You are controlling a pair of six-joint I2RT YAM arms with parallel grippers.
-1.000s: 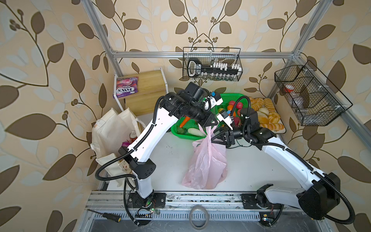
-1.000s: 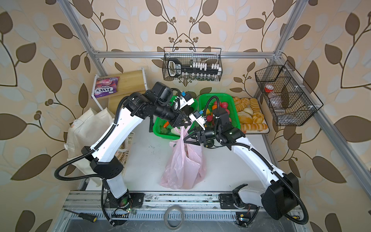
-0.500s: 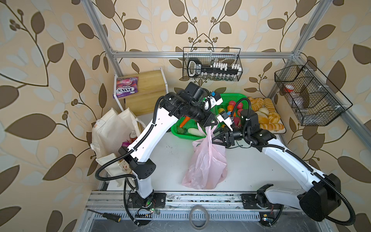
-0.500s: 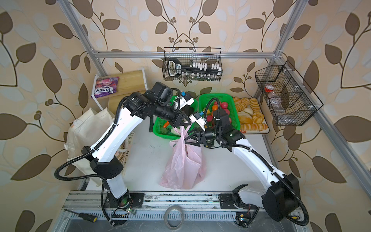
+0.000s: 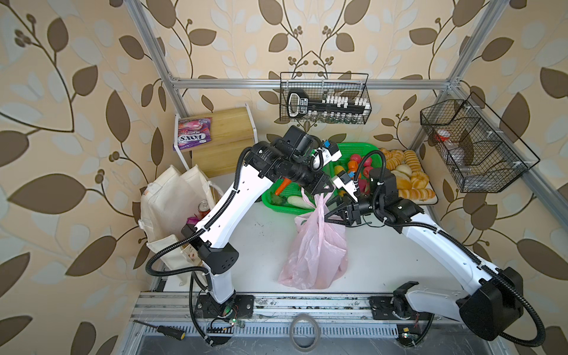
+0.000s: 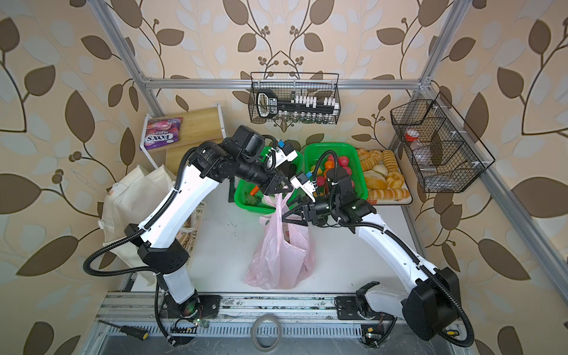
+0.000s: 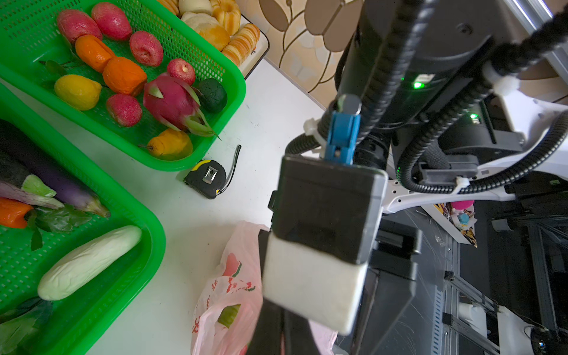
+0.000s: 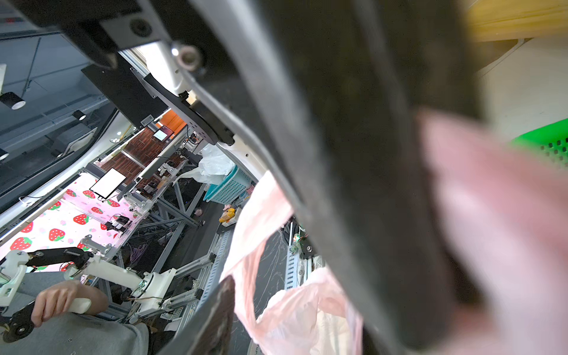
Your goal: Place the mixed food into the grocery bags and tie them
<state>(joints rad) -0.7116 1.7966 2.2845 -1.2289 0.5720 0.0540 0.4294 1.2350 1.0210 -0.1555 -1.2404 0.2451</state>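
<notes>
Tying looks like the step in hand, we judge. The left gripper (image 5: 321,192) is clenched on a handle of the pink bag (image 5: 316,252) and holds it pulled up taut, likely so the plastic stretches into a strand the other arm can work with. The right gripper (image 5: 332,212) sits just beside that strand with its jaws apart and nothing pinched. In the right wrist view, pink film passes between the fingers, so we read it as lining up for a grab.

The bag's base rests on the table (image 5: 384,261), in front of the green basket (image 5: 278,201). Its long axis runs from that bulging base up to the pinched handle, near upright, mouth pointing at the grippers. Something green shows through the film in the left wrist view.

The canvas tote (image 5: 172,196) stands at the left edge with the red soda can (image 5: 203,206) inside, untied.
</notes>
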